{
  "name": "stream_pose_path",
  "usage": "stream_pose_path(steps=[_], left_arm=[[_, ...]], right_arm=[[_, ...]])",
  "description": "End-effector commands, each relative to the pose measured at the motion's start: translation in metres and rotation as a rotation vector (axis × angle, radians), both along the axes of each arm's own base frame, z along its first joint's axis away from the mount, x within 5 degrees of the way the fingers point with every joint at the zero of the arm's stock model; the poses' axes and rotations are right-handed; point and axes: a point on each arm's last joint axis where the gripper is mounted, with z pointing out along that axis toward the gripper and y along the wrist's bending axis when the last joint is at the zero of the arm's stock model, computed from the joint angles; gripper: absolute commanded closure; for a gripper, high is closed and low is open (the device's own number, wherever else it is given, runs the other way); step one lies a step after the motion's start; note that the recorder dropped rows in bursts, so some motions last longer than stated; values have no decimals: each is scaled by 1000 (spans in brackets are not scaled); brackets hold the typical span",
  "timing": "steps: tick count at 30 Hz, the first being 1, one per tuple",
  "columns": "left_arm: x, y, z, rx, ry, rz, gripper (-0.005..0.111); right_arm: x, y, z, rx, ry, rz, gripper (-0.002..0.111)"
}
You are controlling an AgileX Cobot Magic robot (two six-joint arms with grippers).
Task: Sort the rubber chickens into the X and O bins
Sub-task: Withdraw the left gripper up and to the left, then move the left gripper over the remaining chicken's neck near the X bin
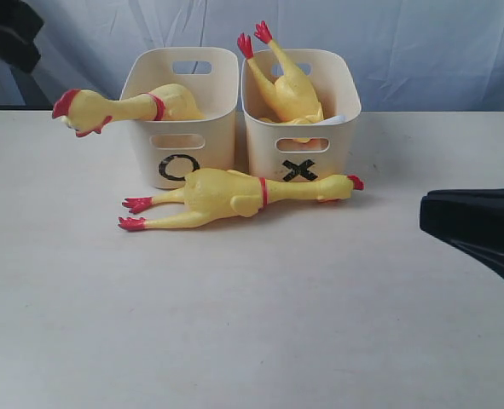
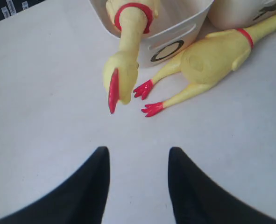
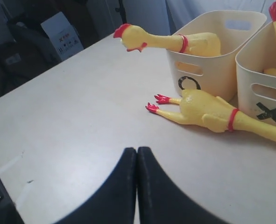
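Your left gripper [image 2: 138,151] is partly open with nothing between the fingers. It hangs over bare table [image 2: 44,93]. Your right gripper [image 3: 137,151] is closed, tips pressed together, and it's empty.

Loose chicken [image 1: 234,194] lies flat on the table, just in front of both bins. Its head is toward the X bin [image 1: 337,141] side and its red feet toward the O bin [image 1: 217,145] side. In the left wrist view the feet are the part nearest the open fingers, clearly apart from them. In the right wrist view it's well apart from the closed tips, with bare table between.

O-bin chicken [image 1: 132,106] has its body inside the O bin. Neck and head stick out over the rim on the exterior view's left, with the head in the air. In the left wrist view the head sits ahead of the left gripper, near but not touching.

X-bin chicken [image 1: 290,89] sits head-down in the X bin, red feet above the rim.

The bins stand side by side; you can't tell whether they touch.
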Motion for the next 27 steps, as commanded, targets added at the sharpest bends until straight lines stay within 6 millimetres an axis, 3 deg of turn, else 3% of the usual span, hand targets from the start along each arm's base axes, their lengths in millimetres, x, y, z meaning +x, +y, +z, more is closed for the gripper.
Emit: stream_pose_path(steps=[1, 7, 15, 21, 27], left_arm=[[-31, 2, -2, -67, -15, -14, 67], [-66, -3, -11, -61, -50, -127, 67], [-91, -26, -32, -26, -83, -332, 67], [-102, -56, -78, 81, -165, -523, 67], [-107, -96, -118, 177, -296, -743, 67]], right_arm=[[-3, 2, 0, 42, 25, 17, 108], [-3, 2, 0, 35, 26, 22, 108], [-3, 1, -2, 19, 43, 18, 108], [-1, -10, -2, -17, 12, -115, 108], [-20, -36, 22, 15, -143, -302, 108]])
